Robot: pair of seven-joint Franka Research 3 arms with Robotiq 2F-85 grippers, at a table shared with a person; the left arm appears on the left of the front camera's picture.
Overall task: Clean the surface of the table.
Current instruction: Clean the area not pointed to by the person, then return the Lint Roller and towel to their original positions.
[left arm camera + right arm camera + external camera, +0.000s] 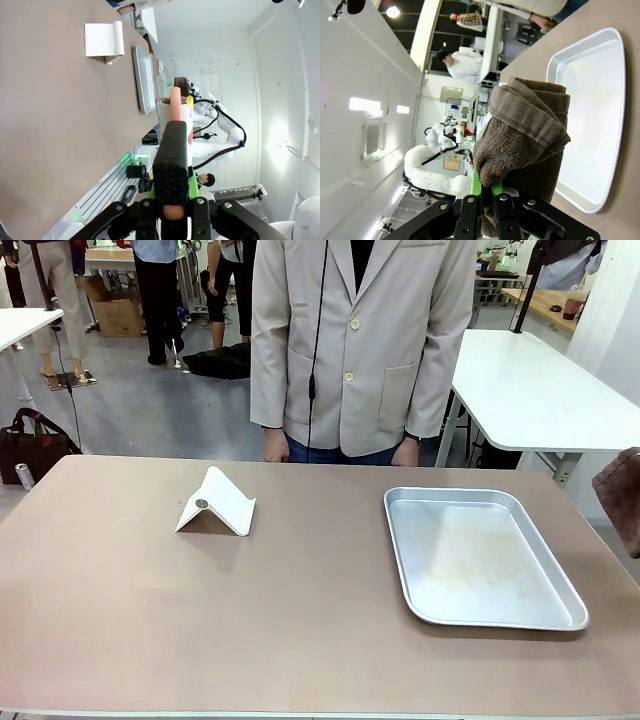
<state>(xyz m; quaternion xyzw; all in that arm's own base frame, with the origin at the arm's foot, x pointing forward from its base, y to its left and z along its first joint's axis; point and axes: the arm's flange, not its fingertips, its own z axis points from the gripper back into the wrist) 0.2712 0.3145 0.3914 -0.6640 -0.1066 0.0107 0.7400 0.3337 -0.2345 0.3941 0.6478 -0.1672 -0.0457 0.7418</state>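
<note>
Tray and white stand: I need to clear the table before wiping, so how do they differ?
The tray is shiny metal, flat and shallow; the white stand is matte, folded like a tent. The tray is far larger than the white stand. Both rest on the table, apart.

Matte table (300,640), shiny metal tray (480,560), terry cloth (525,135), bristle brush (171,170)
</note>
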